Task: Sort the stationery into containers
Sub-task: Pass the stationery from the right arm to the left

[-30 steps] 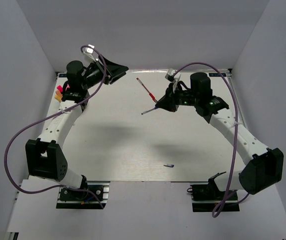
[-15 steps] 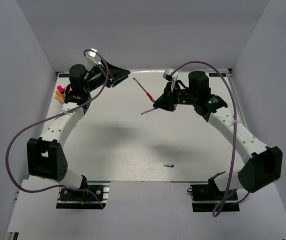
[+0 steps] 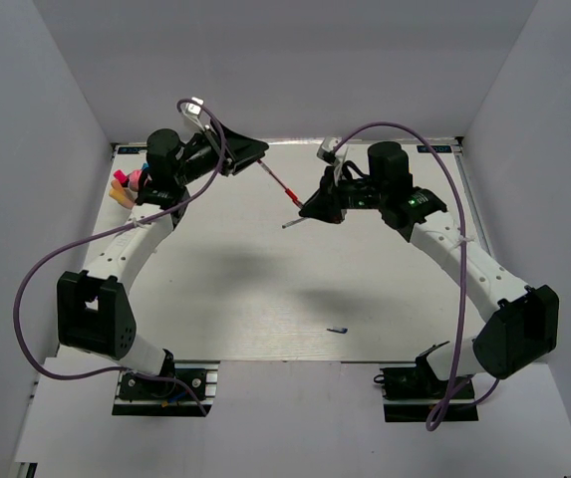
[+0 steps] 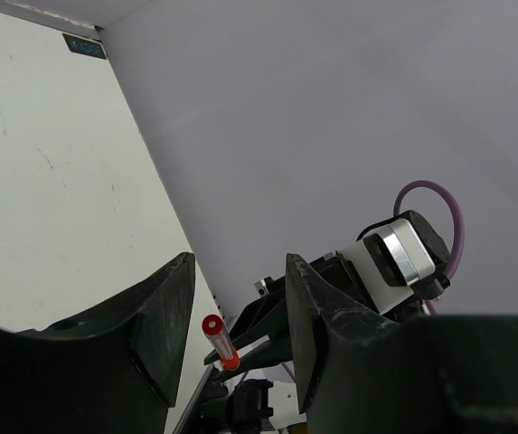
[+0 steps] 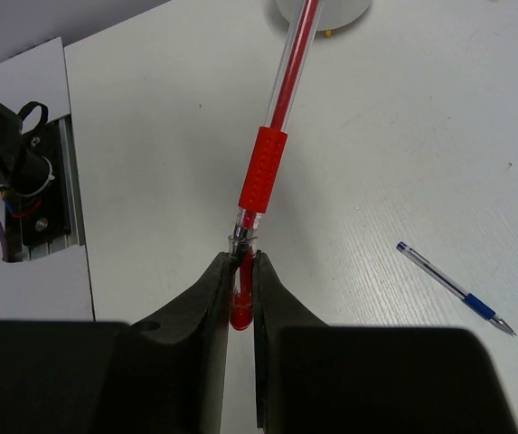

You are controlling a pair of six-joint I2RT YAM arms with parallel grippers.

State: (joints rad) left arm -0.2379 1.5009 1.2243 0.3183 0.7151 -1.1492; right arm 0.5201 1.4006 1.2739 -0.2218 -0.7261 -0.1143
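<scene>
Risk: the right gripper (image 5: 241, 265) pinches the red pen (image 5: 263, 167) only at its tip end. The long barrel could pivot or slip if the left gripper (image 4: 238, 271) bumps it while closing, and it drops if the right lets go too soon.

Right gripper: clamped tight on the pen tip. Left gripper: about half open, red cap end between its fingers, no contact visible.

The pen is held in the air, upper centre of the top view. The bowl (image 5: 328, 13) is at the top edge of the right wrist view. The blue pen (image 3: 337, 330) lies on the table, lower centre.
</scene>
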